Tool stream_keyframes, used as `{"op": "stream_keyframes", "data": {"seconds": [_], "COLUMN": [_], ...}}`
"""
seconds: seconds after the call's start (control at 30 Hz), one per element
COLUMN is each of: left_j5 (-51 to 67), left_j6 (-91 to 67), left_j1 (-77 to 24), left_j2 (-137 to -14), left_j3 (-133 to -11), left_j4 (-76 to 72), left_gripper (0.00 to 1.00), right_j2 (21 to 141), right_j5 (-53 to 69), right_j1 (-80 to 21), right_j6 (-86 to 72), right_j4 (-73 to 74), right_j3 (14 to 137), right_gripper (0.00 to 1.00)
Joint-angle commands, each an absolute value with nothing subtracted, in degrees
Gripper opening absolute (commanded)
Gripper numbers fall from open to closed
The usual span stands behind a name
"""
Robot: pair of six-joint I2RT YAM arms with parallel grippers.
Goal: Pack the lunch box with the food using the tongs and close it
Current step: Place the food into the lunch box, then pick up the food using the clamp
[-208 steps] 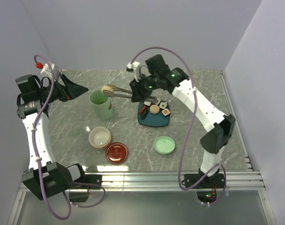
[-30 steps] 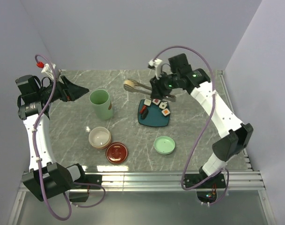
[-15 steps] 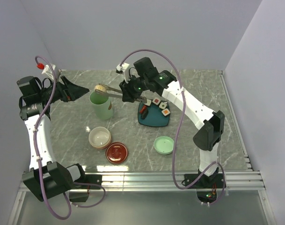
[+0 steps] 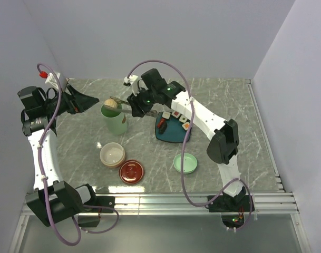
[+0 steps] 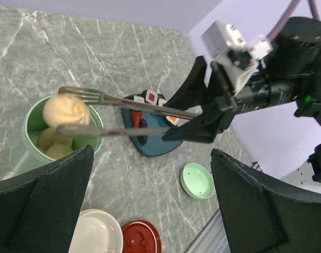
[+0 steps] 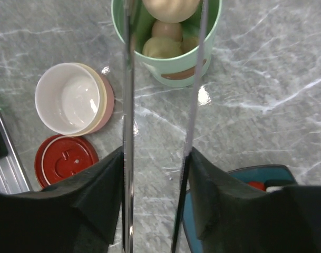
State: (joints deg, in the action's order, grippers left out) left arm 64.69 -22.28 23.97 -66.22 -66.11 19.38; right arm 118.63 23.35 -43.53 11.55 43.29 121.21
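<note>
**Beige ball coming loose over the green pot**

- Right fingers [image 5: 176,122] are loosening on the handle half of the tongs [image 6: 128,132]. Holding the tongs there keeps the wrist back toward the plate while the tips reach the pot.
- The tong tips are opening and a beige ball [image 5: 65,109] is coming loose between them. It is directly above the mouth of the tall green pot [image 4: 117,125], just over the rim and not inside.
- Two or three beige balls [image 6: 163,45] already lie in the bottom of the pot, so my judgement is that this is a drop-off step and the ball is lined up to fall in as the tongs slacken.
- Left fingers [image 4: 89,103] are spread wide and grasp nothing. They hover at the far left just beyond the pot, giving a view of it and not touching it.

Surroundings:
- The teal plate [image 4: 173,138] sits right of the pot, under the right arm. It carries the sushi squares [image 4: 181,120] and a red-and-dark piece.
- The cream bowl [image 4: 112,155] is empty and sits nearer the bases. Its red lid [image 4: 131,171] lies just beside it.
- The green lid [image 4: 185,163] lies flat on the tabletop [image 4: 229,105], well apart from its pot.

Obstructions:
- Nothing lies between the ball and the opening.
- The pot rim is close under the tong tips, and the left fingers are near, so a low sweep back could knock the pot.
</note>
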Motion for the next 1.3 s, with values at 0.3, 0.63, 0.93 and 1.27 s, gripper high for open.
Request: {"op": "stream_keyframes", "data": {"seconds": [0.3,0.63,0.93,1.27], "left_j5": [66.4,65.8,65.7,66.6], "left_j6": [-21.2,-18.5,-19.2,-20.8], "left_j1": [25.6,25.7,25.6,25.7], "left_j2": [-66.0,-65.3,-63.5,-63.3], "left_j3": [-67.2,-69.1,-67.3,-65.5], "left_j4": [18.4,21.6,20.3,19.0], "left_gripper": [0.99,0.99,0.99,0.99], "right_j2": [119.0,101.5,82.3,71.5], "right_j5": [21.8,20.7,13.9,3.7], "right_j1": [-45.2,-38.0,-25.2,-21.4], "right_j6": [11.3,14.6,16.1,12.2], "right_j4": [43.9,48.8,51.8,48.9], "right_j3": [128.9,115.4,88.8,68.0], "right_gripper": [0.72,0.68,0.66,0.65]}}
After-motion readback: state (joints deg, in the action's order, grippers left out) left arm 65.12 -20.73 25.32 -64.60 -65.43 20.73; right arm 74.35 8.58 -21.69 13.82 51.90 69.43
